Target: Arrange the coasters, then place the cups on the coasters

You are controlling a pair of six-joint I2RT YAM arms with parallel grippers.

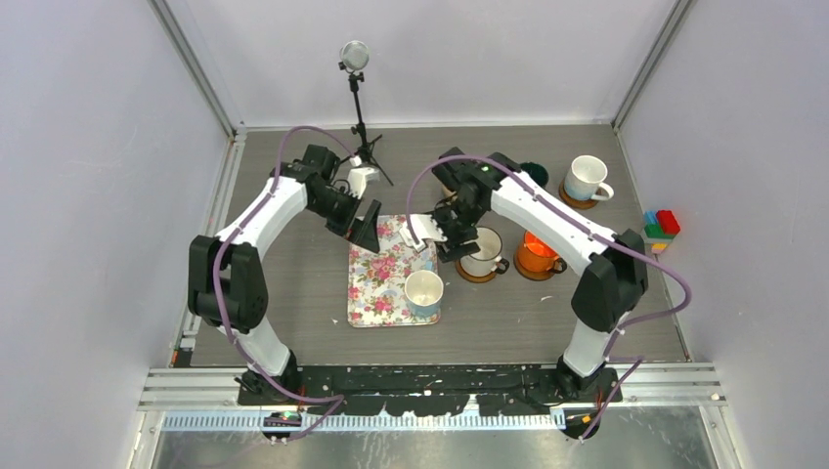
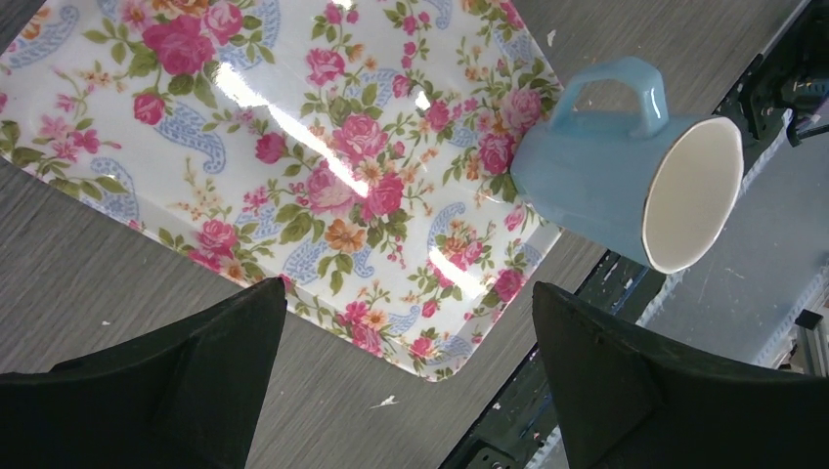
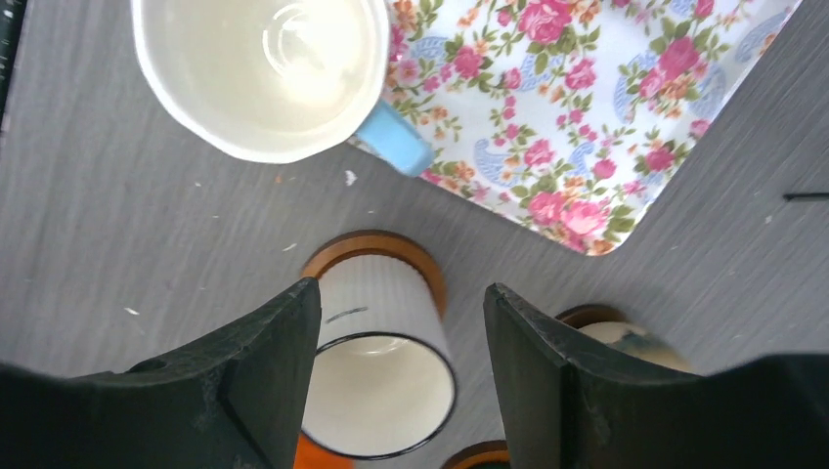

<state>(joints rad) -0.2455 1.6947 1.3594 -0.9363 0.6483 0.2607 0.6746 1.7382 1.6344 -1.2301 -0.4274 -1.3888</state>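
Blue mug [image 1: 423,291] is the one to move. It's upright, mouth up, on the tray's [image 1: 376,293] near-right corner, with the handle turned in over the tray and no coaster under it.

Right fingers [image 1: 448,244] are nearer; the mug lies just to their near side. They're about half open, above and beside the cream mug [image 1: 481,256], which sits on its coaster [image 3: 376,244] just right of the tray. I think they're gripping nothing.

Left fingers [image 1: 364,232] are wide open and empty over the tray's far-left corner, diagonally across the tray from the mug.

Watch the tray lip and the cream mug close beside it. There's open counter [image 1: 293,293] near of the tray. You'd want to come straight down on the rim, away from the handle.
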